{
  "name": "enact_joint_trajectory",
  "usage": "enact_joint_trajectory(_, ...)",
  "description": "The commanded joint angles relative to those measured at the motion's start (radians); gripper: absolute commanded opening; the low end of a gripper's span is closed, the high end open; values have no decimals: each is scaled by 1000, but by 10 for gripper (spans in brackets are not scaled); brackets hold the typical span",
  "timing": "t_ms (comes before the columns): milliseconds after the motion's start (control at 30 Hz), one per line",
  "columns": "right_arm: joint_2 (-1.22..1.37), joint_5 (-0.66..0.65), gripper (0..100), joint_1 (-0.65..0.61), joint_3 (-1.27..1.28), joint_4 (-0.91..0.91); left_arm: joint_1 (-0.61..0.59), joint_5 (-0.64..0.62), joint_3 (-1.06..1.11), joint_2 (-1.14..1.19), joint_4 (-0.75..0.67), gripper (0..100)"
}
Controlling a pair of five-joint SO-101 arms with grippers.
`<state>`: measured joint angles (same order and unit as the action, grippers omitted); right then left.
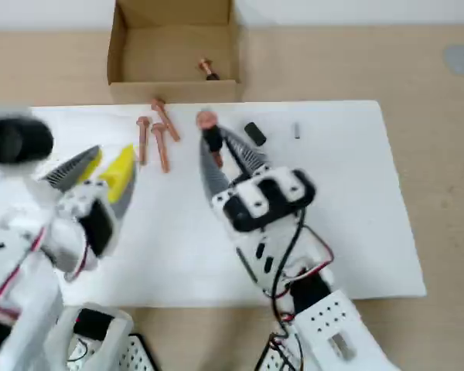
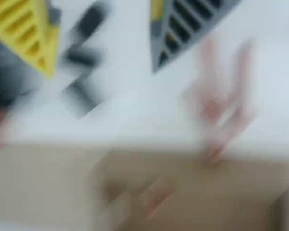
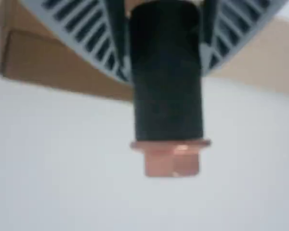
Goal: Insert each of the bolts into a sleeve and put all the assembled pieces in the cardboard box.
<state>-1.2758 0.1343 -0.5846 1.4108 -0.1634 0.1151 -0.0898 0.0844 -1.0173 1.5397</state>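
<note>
**High view:** The R gripper (image 1: pixel 213 144) is clamped on a black sleeve (image 1: pixel 213 139). The copper bolt head (image 1: pixel 206 120) sticks out just past the fingertips, on the side toward the cardboard box (image 1: pixel 174 92). The box's front wall is near, a little beyond the tips. One assembled piece (image 1: pixel 208 69) lies inside the box, roughly straight ahead of the R gripper. A spare sleeve (image 1: pixel 254 133) lies on the white mat (image 1: pixel 340 232) just beside the R gripper's outer finger, not touching it.

The L gripper (image 1: pixel 114 153) (one yellow finger, one grey) is spread, w/ nothing between the fingers. Three loose bolts (image 1: pixel 161 145) lie on the mat just ahead of its tips. They sit between the two grippers, nearer the L one.

**L wrist view:** The L gripper (image 2: pixel 102 70) has its fingers apart, w/ bare mat (image 2: pixel 135 120) between them. Pinkish bolts (image 2: pixel 216 106) lie ahead of the grey finger, close to the mat's edge, and the box (image 2: pixel 192 192) is just beyond them. There are dark smears ahead of the yellow finger; can't tell what they are.

**R wrist view:** The R gripper (image 3: pixel 166 74) pinches the sleeve (image 3: pixel 167 91) between two grey fingers, w/ the sleeve running along the gripper's axis. The bolt head (image 3: pixel 172 161) sits flush against the sleeve's far end, clear of the tips. The box (image 3: pixel 53 67) is beyond the gripper and the mat (image 3: pixel 62 173) is under it.
</note>
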Motion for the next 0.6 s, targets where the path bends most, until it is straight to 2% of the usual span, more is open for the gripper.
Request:
enact_joint_trajectory(0, 111, 15, 9, 33, -260, 104, -141, 20, -103, 76, 164, 139)
enact_joint_trajectory(167, 424, 12, 9, 91, -527, 152, -253, 144, -3, 76, 176, 138)
enact_joint_trajectory(300, 713, 12, 9, 150, -756, 152, -259, 204, 138, 77, 176, 138)
enact_joint_trajectory(567, 1319, -120, 9, 208, -1187, 152, -264, 216, 304, 81, 172, 143)
